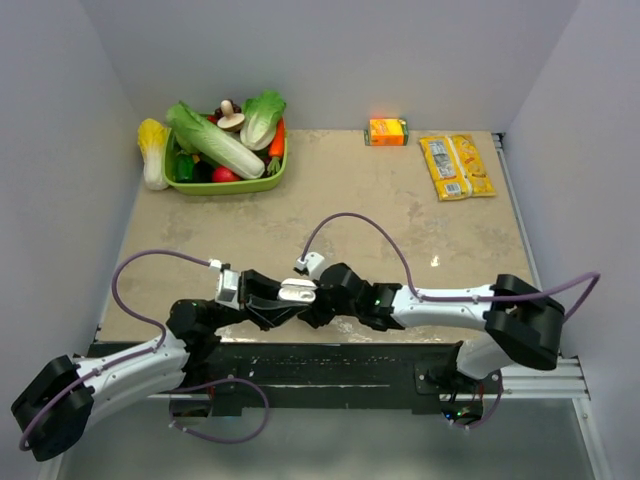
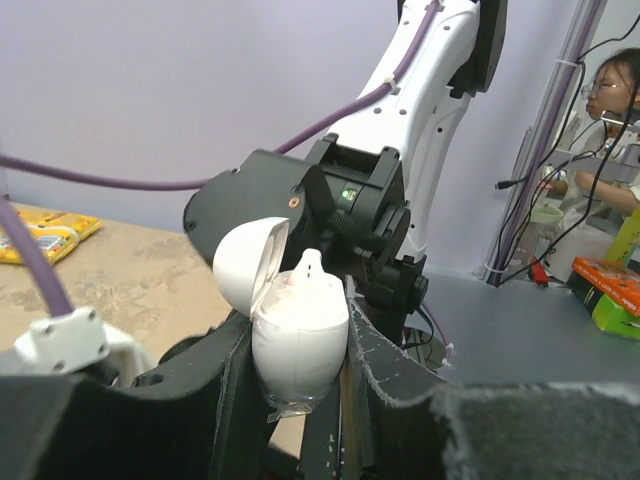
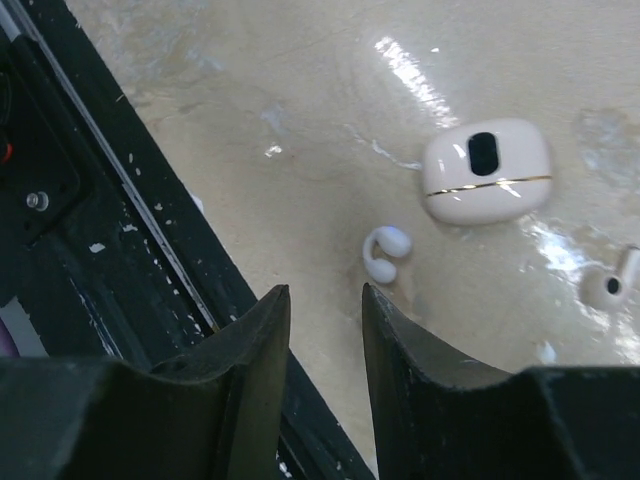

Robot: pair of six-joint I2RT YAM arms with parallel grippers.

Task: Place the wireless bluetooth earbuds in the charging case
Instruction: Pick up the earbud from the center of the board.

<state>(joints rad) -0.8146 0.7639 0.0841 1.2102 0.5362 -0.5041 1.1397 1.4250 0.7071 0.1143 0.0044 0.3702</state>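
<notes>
My left gripper (image 2: 298, 318) is shut on the white oval charging case (image 2: 300, 345) and holds it upright above the table's near edge. The case lid (image 2: 250, 262) is flipped open, and one earbud (image 2: 310, 270) stands in the case with its stem up. In the top view the case (image 1: 297, 292) sits between my left gripper (image 1: 272, 297) and right gripper (image 1: 322, 293). My right gripper (image 3: 325, 292) is open and empty, well below the case. Below it on the table lie a clip-shaped earbud (image 3: 385, 255) and a stemmed earbud (image 3: 610, 285).
A second pale rounded case (image 3: 487, 170) with a gold line lies on the table. A black rail (image 3: 120, 230) runs along the near edge. At the back are a green basket (image 1: 230, 186) of vegetables, an orange box (image 1: 388, 131) and a yellow packet (image 1: 456, 166).
</notes>
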